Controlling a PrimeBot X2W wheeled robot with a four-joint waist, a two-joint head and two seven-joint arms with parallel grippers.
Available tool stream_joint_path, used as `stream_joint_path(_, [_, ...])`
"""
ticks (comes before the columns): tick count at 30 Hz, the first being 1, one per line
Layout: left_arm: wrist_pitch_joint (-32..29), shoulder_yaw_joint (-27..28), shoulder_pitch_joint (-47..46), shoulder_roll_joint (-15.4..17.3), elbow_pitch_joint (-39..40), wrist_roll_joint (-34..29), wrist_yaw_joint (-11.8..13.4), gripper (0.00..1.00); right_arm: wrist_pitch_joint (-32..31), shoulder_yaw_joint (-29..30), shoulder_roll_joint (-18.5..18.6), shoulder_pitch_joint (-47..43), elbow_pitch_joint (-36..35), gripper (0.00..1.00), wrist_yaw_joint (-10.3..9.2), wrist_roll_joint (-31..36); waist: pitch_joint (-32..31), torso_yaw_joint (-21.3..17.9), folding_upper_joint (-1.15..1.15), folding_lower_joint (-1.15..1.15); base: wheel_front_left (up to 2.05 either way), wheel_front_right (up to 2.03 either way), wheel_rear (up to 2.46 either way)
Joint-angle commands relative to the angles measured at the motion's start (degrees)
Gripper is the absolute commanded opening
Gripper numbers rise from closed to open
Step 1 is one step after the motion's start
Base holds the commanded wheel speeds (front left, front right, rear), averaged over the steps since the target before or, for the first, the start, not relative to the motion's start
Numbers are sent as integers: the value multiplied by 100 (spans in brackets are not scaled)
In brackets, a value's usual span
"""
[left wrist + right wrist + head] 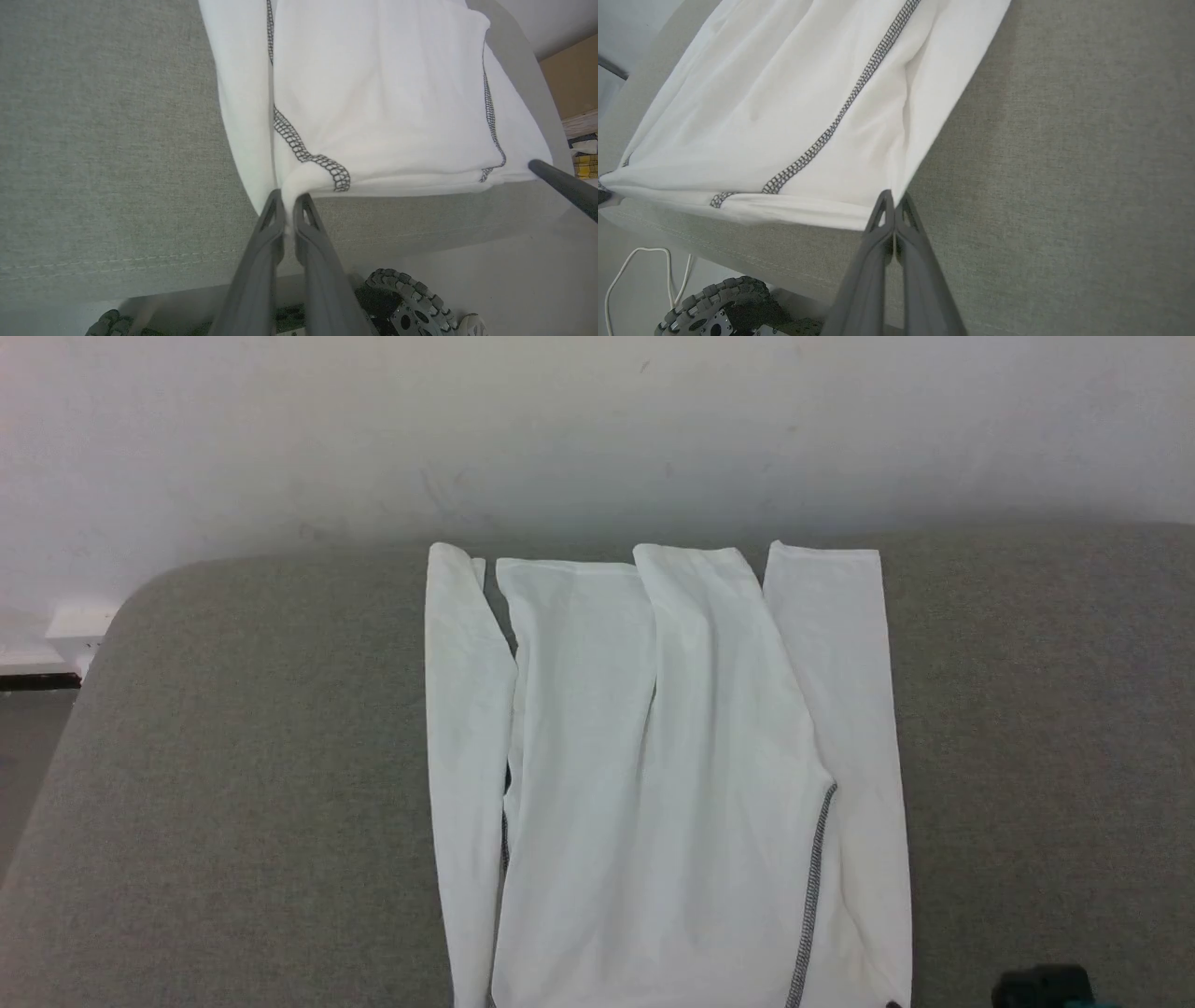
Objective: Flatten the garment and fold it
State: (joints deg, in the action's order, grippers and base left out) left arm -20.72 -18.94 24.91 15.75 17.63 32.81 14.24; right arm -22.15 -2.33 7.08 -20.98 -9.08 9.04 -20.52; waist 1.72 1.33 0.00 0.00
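The garment (653,756) is thin, smooth white cloth, lying flat and lengthwise on a grey woven cushion (233,756) with a rounded far corner, before a pale wall (597,429). Its far end shows four narrow tube-like strips side by side, overlapping in soft creases. Grey-black zigzag seams (322,161) curve along the near part. The near hem lies close to the cushion's stitched front edge. The left gripper (289,204) reaches in over that edge, its long dark fingers pinched on the hem's left corner, with cloth bunched between the tips. The right gripper (893,200) comes in likewise, fingertips pressed tight together on the right corner. A studded wheel (411,298) sits below the cushion.
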Motion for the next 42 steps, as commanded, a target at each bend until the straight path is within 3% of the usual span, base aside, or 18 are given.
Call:
stream_joint_path(1, [20,169,87,117,-150,-14,198,0,-10,267,136,-86,87,0,-155,164,26,24,0,0,0,0,0])
stream_joint_path(6, [333,49,-152,-141,-663,87,-20,0,-60,106,39,-67,328,0,-155,242,83,18,0,0,0,0,0])
stream_joint_path(7, [365,9,-223,-192,-771,135,-100,0,-43,64,33,-37,368,29,-155,221,94,20,0,0,0,0,0])
stream_joint_path(8, [400,-17,-305,-246,-858,200,-192,0,10,13,56,-1,384,73,-155,226,102,26,0,0,0,0,0])
stream_joint_path(9, [446,-26,-390,-270,-935,229,-265,44,76,-60,86,34,393,100,-155,211,106,26,0,0,0,0,0])
stream_joint_path(10, [480,-25,-458,-312,-996,296,-337,100,138,-140,113,63,397,100,-155,169,109,26,0,0,0,0,0])
stream_joint_path(18, [835,224,-879,-324,-831,497,-638,100,1297,-86,109,361,0,100,-155,131,179,-33,0,0,0,0,0])
stream_joint_path(22, [1334,634,-1431,-259,-549,276,-545,100,1911,303,-122,655,-316,100,-155,375,330,-53,0,0,0,0,0])
stream_joint_path(26, [1742,955,-2308,-121,-642,-50,-478,100,2063,462,-252,1030,-586,100,-155,595,591,-127,0,0,0,0,0])
stream_joint_path(34, [1876,1280,-4622,206,-1596,-200,-685,100,2045,477,-213,1923,-881,100,-155,740,1553,-410,0,0,0,0,0])
stream_joint_path(42, [1367,1301,-6600,638,-3011,-161,-1029,100,2164,336,-206,2494,-915,100,-155,700,2366,-811,0,0,0,0,0])
